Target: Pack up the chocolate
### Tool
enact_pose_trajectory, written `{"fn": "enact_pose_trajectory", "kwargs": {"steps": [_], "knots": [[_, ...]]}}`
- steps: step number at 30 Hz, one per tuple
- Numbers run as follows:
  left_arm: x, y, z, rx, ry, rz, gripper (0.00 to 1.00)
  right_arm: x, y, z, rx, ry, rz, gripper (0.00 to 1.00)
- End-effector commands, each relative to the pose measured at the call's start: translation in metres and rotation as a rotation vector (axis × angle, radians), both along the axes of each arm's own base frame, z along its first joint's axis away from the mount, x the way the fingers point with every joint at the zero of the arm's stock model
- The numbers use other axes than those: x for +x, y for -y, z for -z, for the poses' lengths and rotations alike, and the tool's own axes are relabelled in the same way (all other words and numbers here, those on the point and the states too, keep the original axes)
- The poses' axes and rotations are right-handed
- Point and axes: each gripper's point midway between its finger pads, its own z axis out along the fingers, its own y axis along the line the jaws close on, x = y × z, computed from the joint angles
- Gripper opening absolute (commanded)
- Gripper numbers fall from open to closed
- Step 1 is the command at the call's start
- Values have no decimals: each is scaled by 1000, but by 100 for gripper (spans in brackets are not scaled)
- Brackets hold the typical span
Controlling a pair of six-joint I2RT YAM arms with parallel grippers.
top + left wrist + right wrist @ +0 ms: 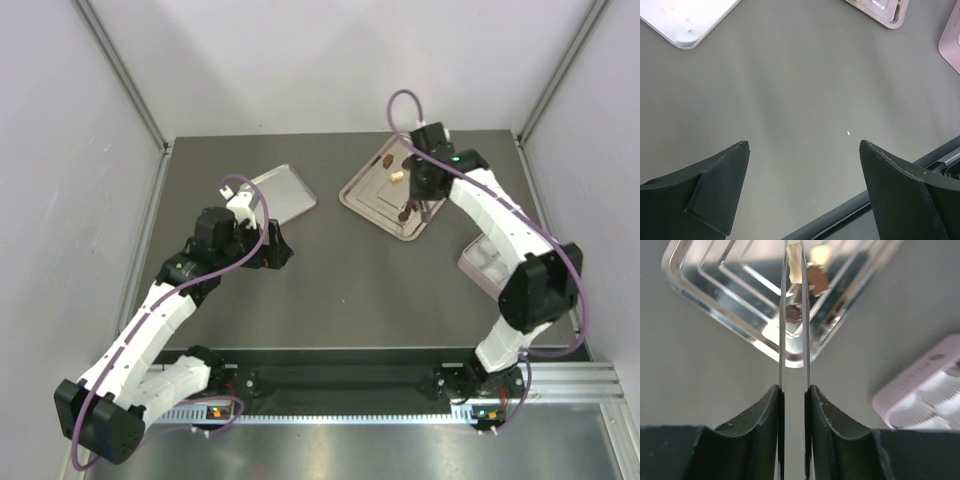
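The chocolate lies as small pieces on a silver tray (pixel 365 200): a brown one (pixel 385 160), a tan one (pixel 398 177) and a dark one (pixel 405 213). My right gripper (pixel 425 190) hovers over this tray. In the right wrist view its jaws (pixel 793 388) are shut on a pair of thin metal tweezers (pixel 782 340). The blades reach out above the tray (pixel 715 295) and hold a cream piece (pixel 793 314) between their tips. A brown piece (pixel 817 279) and another cream piece (pixel 821 254) lie below. My left gripper (pixel 278 250) (pixel 802 145) stands open over bare table, holding nothing.
An empty silver tray (pixel 285 190) (pixel 685 20) sits at the back left. A pink box (pixel 480 260) (pixel 930 390) with white paper cups lies open at the right, under my right arm. The table's dark front rail (pixel 850 215) runs just below the left fingers.
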Motion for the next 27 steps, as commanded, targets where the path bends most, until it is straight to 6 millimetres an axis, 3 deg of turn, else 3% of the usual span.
{"fn": "enact_pose_trajectory", "kwargs": {"steps": [1, 7, 11, 13, 20, 27], "knots": [[1, 3, -6, -8, 27, 17, 96, -13, 43, -39, 19, 78, 96, 26], [1, 6, -8, -23, 30, 28, 96, -56, 124, -55, 19, 96, 256, 26], [0, 7, -7, -25, 25, 33, 96, -92, 193, -45, -38, 59, 438, 26], [0, 7, -7, -27, 26, 36, 96, -109, 210, -41, -26, 48, 494, 26], [-3, 14, -4, -31, 9, 60, 96, -140, 244, -23, -71, -2, 627, 26], [-6, 19, 2, -5, -2, 74, 96, -132, 243, -2, -19, 1, 616, 27]]}}
